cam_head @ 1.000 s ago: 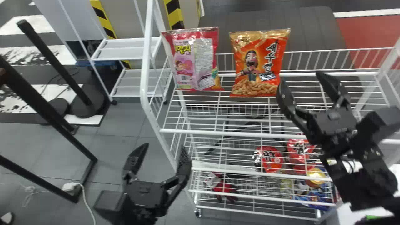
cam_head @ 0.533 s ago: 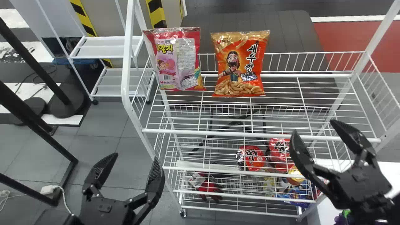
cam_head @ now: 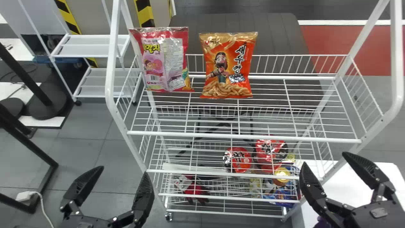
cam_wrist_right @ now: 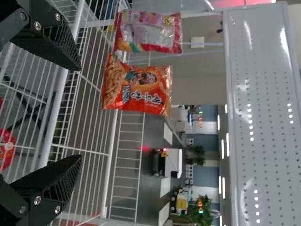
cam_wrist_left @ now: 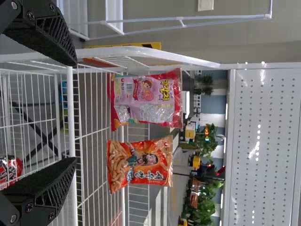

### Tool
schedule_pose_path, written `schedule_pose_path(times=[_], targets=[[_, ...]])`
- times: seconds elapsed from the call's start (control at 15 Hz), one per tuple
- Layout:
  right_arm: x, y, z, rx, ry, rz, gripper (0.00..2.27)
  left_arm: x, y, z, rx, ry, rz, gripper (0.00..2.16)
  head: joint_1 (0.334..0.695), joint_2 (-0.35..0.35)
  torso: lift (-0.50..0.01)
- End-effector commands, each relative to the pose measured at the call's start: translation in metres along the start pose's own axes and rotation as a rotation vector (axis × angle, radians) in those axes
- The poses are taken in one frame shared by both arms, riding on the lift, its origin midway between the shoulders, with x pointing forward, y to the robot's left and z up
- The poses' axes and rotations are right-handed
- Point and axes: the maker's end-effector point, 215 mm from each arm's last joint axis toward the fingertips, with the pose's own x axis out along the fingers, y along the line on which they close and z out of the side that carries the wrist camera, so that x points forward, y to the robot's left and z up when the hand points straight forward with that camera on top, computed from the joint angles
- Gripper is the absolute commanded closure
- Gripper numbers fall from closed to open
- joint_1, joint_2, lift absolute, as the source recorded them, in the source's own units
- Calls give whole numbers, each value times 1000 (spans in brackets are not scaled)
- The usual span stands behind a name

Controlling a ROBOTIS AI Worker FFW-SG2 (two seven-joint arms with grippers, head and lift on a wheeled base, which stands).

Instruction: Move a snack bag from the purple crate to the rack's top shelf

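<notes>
Orange snack bag [cam_head: 227,65] stood at twelve o'clock | seemed light, crushable; top seam suited pinching | left end effector [cam_head: 122,171], right end effector [cam_head: 325,159] gaped

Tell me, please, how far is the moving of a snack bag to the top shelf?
Placing looks done, if one of these is the one meant: pink bag and orange bag stand on the top shelf. Nothing is in hand: left gripper and right gripper are open and empty. Probably no placing is left.
</notes>
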Motion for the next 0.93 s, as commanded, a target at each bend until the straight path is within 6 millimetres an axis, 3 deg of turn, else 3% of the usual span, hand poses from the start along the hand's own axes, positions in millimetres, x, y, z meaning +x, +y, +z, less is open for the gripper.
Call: schedule_pose_path(times=[0.0,0.27,0.53,0.87], targets=[[-6,-14,-13,-9,72,-28,184,0,2,-7,3,11,9,97,695,9,1],[-8,-4,-3,2,70,-12,181,2,15,6,-6,-33,57,100,695,-5,1],[-10,0,43,-14,-31,-2,181,2,25,43,8,-91,71,97,695,33,1],[-12,4,61,-12,-81,8,181,2,22,43,9,-86,63,100,695,52,1]])
